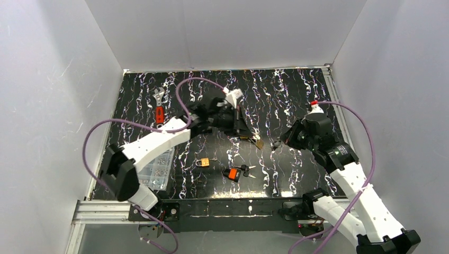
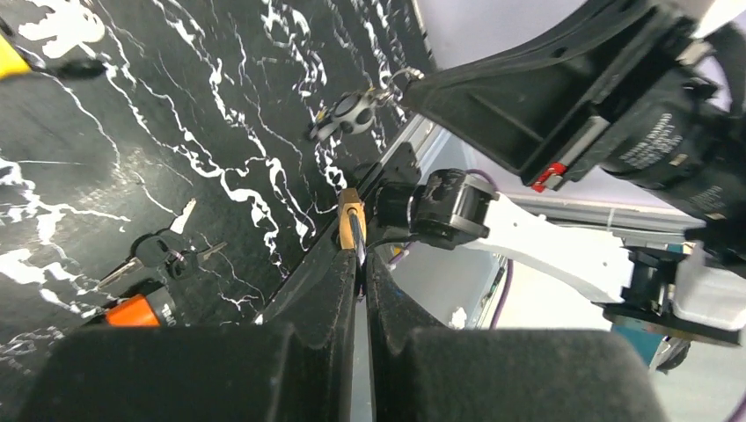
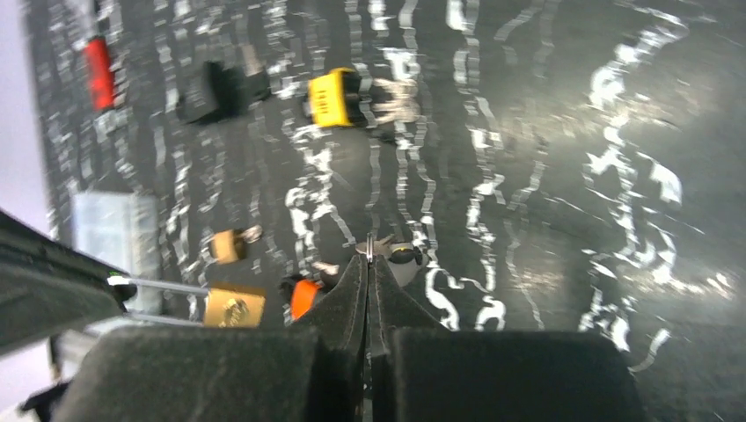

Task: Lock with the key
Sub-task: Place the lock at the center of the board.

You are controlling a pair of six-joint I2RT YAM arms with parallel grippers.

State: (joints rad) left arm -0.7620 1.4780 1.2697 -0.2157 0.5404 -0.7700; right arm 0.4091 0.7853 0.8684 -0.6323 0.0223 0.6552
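Note:
My left gripper [image 1: 250,136] is shut on the shackle of a brass padlock [image 1: 259,143], holding it above the mat's middle. In the left wrist view the padlock [image 2: 351,215] sticks out edge-on beyond the shut fingertips. My right gripper [image 1: 279,144] is shut on a key ring with keys [image 1: 275,144], just right of the padlock and apart from it. The keys [image 2: 350,112] hang from its fingertips in the left wrist view. In the right wrist view the ring [image 3: 373,247] shows at my shut tips, and the held padlock [image 3: 234,308] is at lower left.
A small brass padlock [image 1: 202,162] and an orange padlock [image 1: 231,174] with black-headed keys [image 1: 245,169] lie on the mat near the front. A yellow padlock [image 3: 334,97] lies farther back. A red-handled tool [image 1: 159,114] and a clear parts box [image 1: 159,170] are at the left.

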